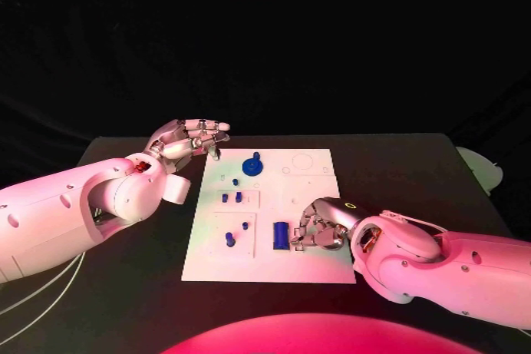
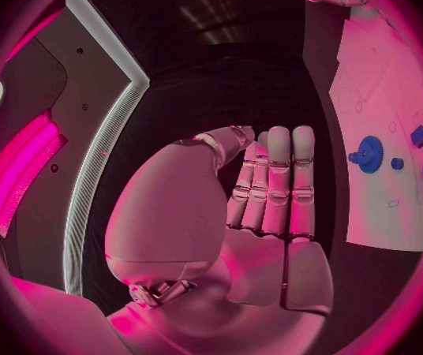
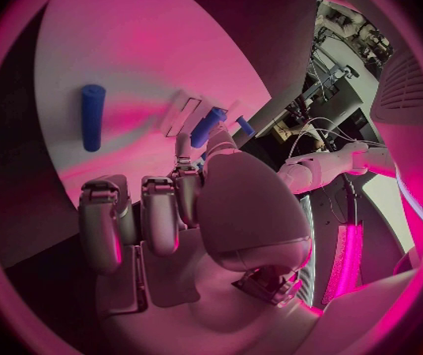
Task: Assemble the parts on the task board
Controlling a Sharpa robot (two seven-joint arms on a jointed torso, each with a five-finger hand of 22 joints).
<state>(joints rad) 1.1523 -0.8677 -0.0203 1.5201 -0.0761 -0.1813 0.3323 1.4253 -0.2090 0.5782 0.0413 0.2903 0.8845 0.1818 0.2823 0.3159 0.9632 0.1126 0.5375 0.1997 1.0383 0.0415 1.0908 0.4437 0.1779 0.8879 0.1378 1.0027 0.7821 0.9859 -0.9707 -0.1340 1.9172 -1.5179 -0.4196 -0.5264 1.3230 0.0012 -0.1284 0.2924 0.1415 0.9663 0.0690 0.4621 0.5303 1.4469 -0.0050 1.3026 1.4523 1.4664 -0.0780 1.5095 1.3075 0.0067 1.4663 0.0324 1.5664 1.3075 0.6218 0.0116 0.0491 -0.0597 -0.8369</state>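
Observation:
The white task board (image 1: 290, 256) lies mid-table. On it a blue gear (image 1: 253, 167) sits near the far edge, small blue pegs (image 1: 232, 196) stand left of centre, another peg (image 1: 230, 239) stands nearer, and a blue block (image 1: 281, 235) lies close to the front. My right hand (image 1: 321, 225) rests over the board just right of the block, fingers curled in with nothing seen in them (image 3: 157, 213). The block (image 3: 93, 117) lies beside those fingers. My left hand (image 1: 190, 141) hovers raised off the board's far left corner, fingers together (image 2: 271, 189), thumb against them, nothing visible inside. The gear (image 2: 369, 154) lies off to its side.
A round white object (image 1: 483, 167) sits at the table's right edge. Pale cables (image 1: 33, 296) trail under my left arm at the near left. Round outlines (image 1: 303, 161) mark the board's far right corner.

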